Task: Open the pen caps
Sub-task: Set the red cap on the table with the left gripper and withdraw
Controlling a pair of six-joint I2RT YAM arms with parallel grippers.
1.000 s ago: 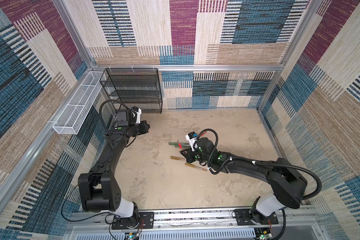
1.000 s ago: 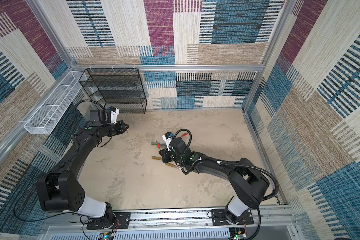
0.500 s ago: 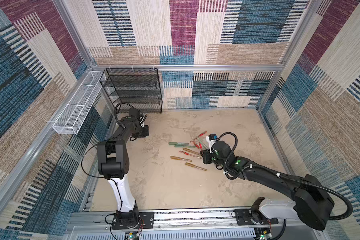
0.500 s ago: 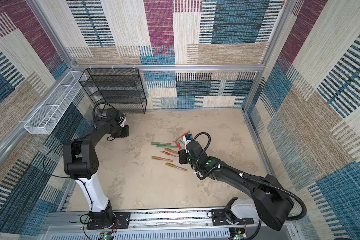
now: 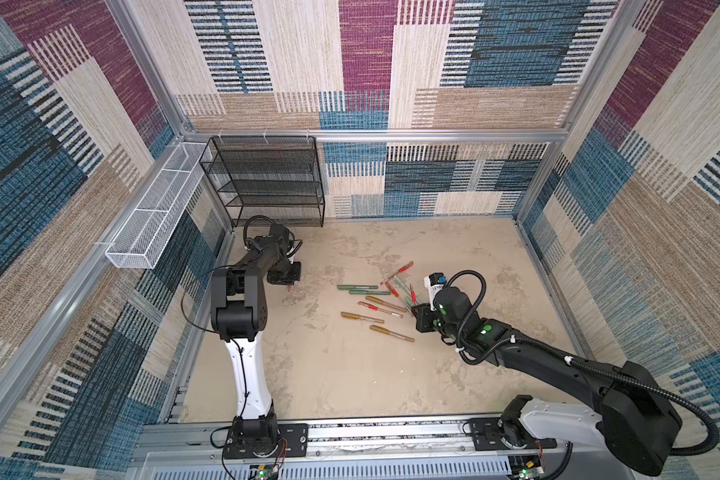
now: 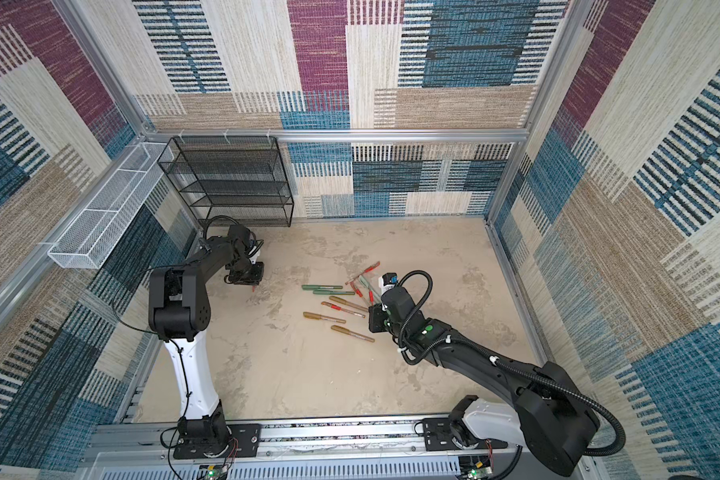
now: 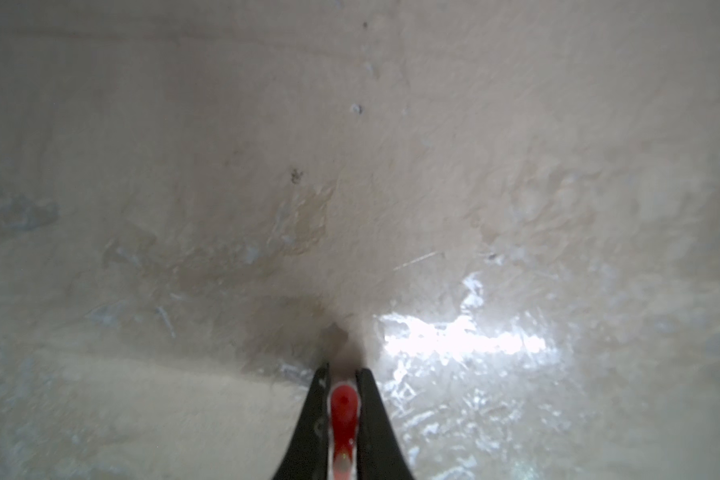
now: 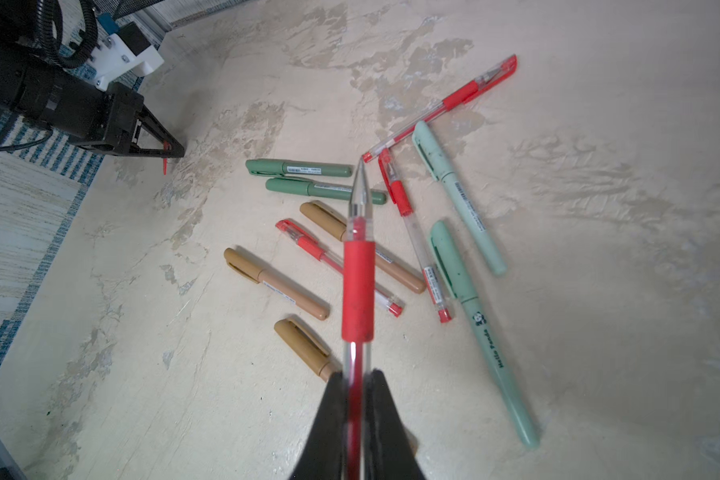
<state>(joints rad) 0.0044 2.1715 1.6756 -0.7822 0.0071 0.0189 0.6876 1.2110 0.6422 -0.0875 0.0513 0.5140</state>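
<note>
My left gripper hangs low over the bare table at the left rear, shut on a thin red pen cap that pokes out below its tips. My right gripper is shut on the clear barrel of an uncapped red pen, whose bare tip points over the pile. Several capped pens lie on the table between the arms: dark green, gold, mint and thin red.
A black mesh shelf stands at the back left, beside a white wire basket on the left wall. Patterned walls close in the beige table. The rail with both arm bases runs along the front edge.
My right gripper has drawn back to the right, off the pile, with the red pen. The left arm has leaned forward and down, its gripper low at the left rear with the cap.
</note>
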